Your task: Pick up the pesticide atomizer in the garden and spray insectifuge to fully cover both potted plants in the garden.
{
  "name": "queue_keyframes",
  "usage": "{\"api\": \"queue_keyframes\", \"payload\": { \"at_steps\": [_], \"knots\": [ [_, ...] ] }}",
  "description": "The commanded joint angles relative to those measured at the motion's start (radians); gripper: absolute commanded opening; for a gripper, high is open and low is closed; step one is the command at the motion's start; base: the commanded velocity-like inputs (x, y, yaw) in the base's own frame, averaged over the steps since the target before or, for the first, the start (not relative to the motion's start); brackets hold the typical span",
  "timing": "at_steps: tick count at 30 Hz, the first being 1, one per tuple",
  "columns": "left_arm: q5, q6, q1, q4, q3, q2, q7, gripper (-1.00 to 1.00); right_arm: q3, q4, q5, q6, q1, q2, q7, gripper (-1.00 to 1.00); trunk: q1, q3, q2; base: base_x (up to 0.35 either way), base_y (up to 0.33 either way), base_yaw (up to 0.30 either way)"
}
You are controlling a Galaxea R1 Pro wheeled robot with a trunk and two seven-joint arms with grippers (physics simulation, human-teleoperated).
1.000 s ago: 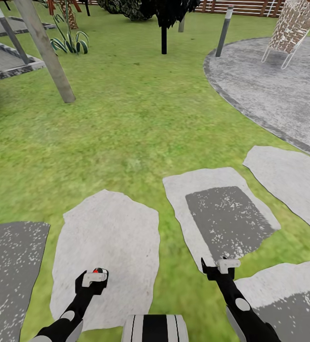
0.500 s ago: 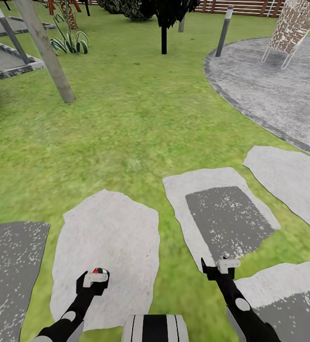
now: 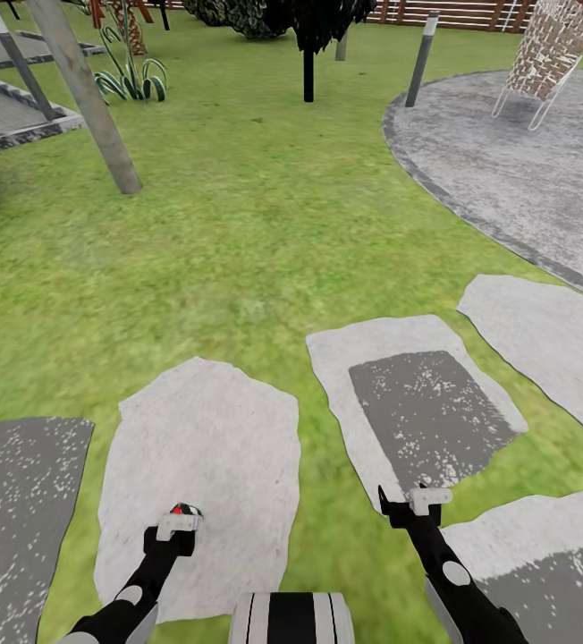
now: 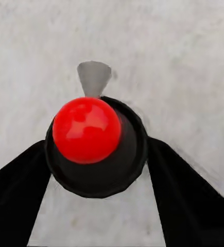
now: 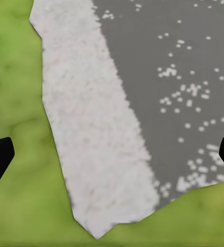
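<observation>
Pinching the pesticide atomizer (image 4: 87, 129) between its two black fingers (image 4: 16, 190), our left pincer (image 3: 177, 523) hangs low over a pale stepping stone (image 3: 211, 438). The wrist view looks straight down on the bottle's red cap, black head and grey spout. Our right pincer (image 3: 409, 506) is spread wide with nothing between its fingers, and it sits nearer the round stone patio (image 3: 524, 170) than the left one does. We judge the pick-up done and the carry to the plants in hand. Well away from the patio, across the lawn (image 3: 238, 224), stands a low rosette (image 3: 130, 82) of pointed, pale-edged leaves, which we take for one of the potted plants, though we cannot make out a pot. Next we must drive the base toward it, keep the bottle firmly clamped, then raise the left arm and aim the spout at the leaves before squeezing.
</observation>
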Motion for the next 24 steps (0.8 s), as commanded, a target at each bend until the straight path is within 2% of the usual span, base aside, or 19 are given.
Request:
{"api": "queue_keyframes", "payload": {
  "at_steps": [1, 24],
  "knots": [
    [0.005, -0.003, -0.001, 0.001, -0.005, 0.001, 0.002, -1.0, 0.0, 0.001, 0.002, -0.003, 0.0, 0.0, 0.001, 1.0, 0.0, -0.001, 0.0, 0.0, 0.0, 0.0],
    [0.008, -0.005, -0.001, -0.004, -0.004, 0.004, 0.002, -1.0, 0.0, 0.001, 0.002, -0.003, 0.0, 0.0, 0.001, 1.0, 0.0, -0.001, 0.0, 0.0, 0.0, 0.0]
  ]
}}
